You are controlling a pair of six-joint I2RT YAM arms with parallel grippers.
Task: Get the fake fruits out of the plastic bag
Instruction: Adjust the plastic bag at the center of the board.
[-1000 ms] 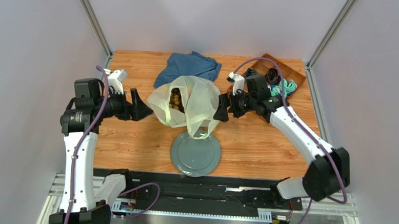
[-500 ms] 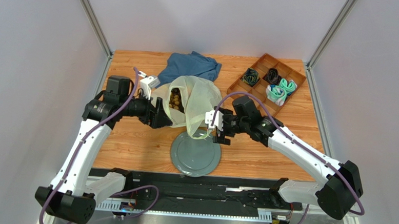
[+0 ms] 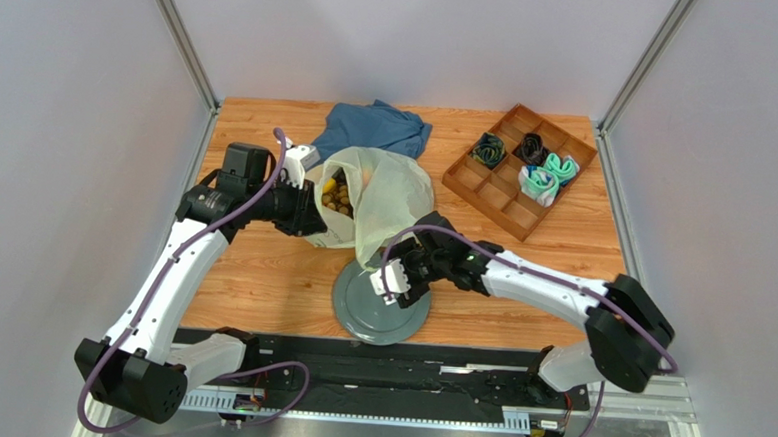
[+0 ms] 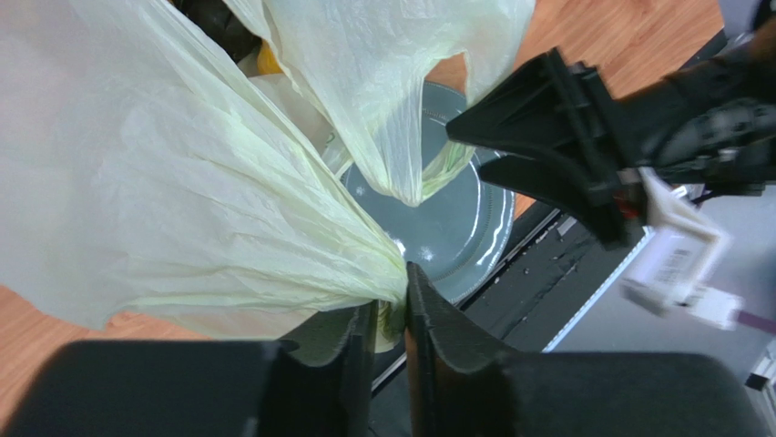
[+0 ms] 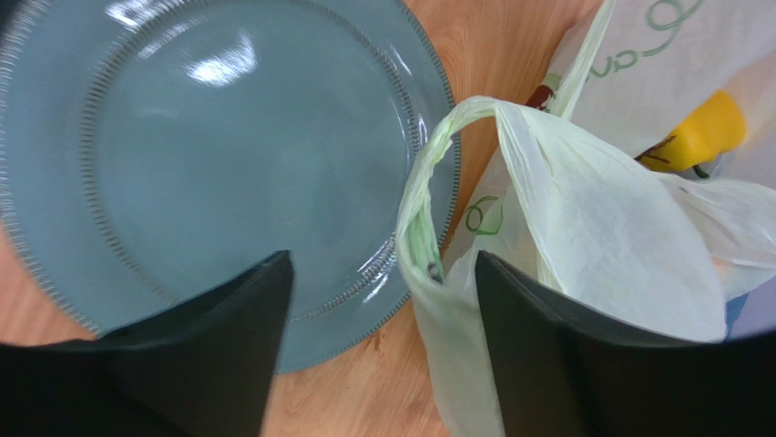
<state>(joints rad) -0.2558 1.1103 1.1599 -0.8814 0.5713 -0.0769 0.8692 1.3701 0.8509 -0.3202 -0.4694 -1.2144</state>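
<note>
- At the centre of the desk [image 3: 520,275]: the plastic bag [image 3: 389,194], slumped, with its mouth open on the 9 o'clock side.
- Inside it: the fake fruits [image 3: 339,194]. Small tan pieces at the mouth in the top view, and 1 yellow piece [image 5: 697,132] behind the thin film in the right wrist view. No sight of melon, oranges or grapes, probably buried deeper.
- At 8 o'clock of the bag: the left pincer [image 4: 392,300], pressed together on a gathered fold of the film and pinching it tight.
- At 6 o'clock of the bag: the right pincer [image 5: 382,264], spread wide and straddling 1 loop handle [image 5: 428,218]. Not closed on it; touching the film or just apart, cannot tell.
- Beneath that pincer: a grey-blue plate [image 3: 363,317], with the handle draped over its 12 o'clock rim.
- Done so far, judging by the layout: 0 fruits out of the bag in any view. Only 1 side of the bag secured, so very early in the task.
- Left to do, by the same judgement: closing on the handle, drawing the 2 sides apart to widen the mouth, then lifting out every fruit, 1 at a time, likely onto the plate.
- Not part of the job: a blue cloth [image 3: 373,128] at 12 o'clock, touching the bag, and a wooden tray [image 3: 499,196] of rolled socks [image 3: 545,177] at 2 o'clock, just apart from it.
</note>
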